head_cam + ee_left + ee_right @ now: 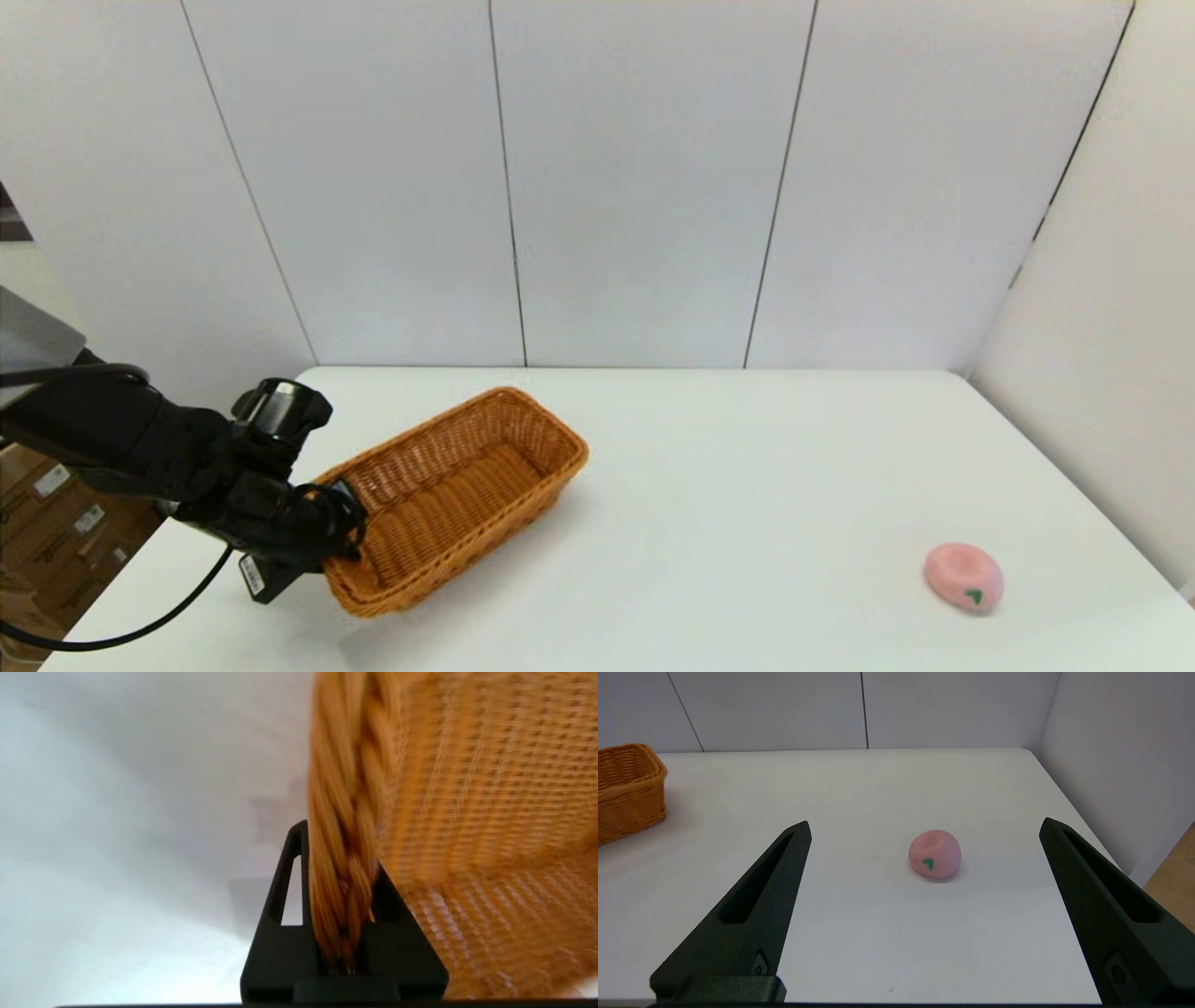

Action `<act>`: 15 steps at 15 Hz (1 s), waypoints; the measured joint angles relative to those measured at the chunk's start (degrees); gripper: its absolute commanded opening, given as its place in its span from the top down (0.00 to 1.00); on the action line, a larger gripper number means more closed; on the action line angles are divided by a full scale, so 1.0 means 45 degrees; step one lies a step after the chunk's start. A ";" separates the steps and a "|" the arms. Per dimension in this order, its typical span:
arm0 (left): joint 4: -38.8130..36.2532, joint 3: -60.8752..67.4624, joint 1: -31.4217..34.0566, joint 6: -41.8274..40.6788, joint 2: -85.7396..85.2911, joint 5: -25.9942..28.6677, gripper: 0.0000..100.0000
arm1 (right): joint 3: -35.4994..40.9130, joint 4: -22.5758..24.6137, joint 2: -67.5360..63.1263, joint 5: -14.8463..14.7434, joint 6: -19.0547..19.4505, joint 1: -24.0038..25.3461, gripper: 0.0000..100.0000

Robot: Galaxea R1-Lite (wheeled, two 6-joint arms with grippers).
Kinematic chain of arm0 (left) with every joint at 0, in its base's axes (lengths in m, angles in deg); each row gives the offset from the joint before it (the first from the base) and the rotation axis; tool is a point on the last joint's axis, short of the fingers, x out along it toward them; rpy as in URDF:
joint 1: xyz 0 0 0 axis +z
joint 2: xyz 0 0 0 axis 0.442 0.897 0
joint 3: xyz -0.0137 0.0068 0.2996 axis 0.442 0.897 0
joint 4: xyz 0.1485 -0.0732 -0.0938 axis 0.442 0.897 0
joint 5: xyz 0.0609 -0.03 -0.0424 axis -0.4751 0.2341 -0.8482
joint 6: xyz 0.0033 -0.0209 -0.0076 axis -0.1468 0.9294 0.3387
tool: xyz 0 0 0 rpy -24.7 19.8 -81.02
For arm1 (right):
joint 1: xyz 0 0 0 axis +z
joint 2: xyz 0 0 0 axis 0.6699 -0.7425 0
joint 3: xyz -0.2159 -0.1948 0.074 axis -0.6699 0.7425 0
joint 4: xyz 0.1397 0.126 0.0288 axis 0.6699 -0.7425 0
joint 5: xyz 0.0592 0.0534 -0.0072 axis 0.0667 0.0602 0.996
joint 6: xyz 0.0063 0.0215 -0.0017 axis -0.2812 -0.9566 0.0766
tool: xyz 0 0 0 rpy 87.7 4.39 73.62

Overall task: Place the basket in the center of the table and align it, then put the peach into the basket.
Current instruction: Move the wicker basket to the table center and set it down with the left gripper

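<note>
White table (747, 485): basket (457, 495) left, skewed, rim pinched by left gripper (343, 933); next slide to centre, square up; peach (963, 577) right, right gripper (924, 835) spread wide, idle

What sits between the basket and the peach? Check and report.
Nothing: only bare table between the basket and the peach, as the head view shows.

White wall panels (635, 177) behind work surface, split by thin dark vertical seams (509, 187). Same panelling continues along right side (1102, 373), meeting rear wall at corner. Brown cardboard boxes (56, 532) stacked low at far left, white labels on faces; label text not legible. Grey flat-sided object (33, 336) at left edge, identity unclear. Wood-toned floor patch (1174, 872) visible in right wrist view.
</note>
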 measured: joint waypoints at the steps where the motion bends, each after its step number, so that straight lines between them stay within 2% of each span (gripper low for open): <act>1: -0.0022 -0.0005 0.0000 -0.0005 -0.0014 -0.0005 1.00 | 0.0011 0.0005 0.0000 0.0005 0.0000 0.0000 0.00; 7: -0.0599 -0.0019 -0.0228 -0.0024 -0.1471 0.0106 1.00 | 0.0019 -0.0005 0.0000 0.0005 -0.0005 0.0000 0.00; 15: -0.0740 -0.1463 -0.4692 -0.0171 -0.3278 0.0387 1.00 | 0.0019 -0.0005 0.0000 0.0005 -0.0005 0.0000 0.00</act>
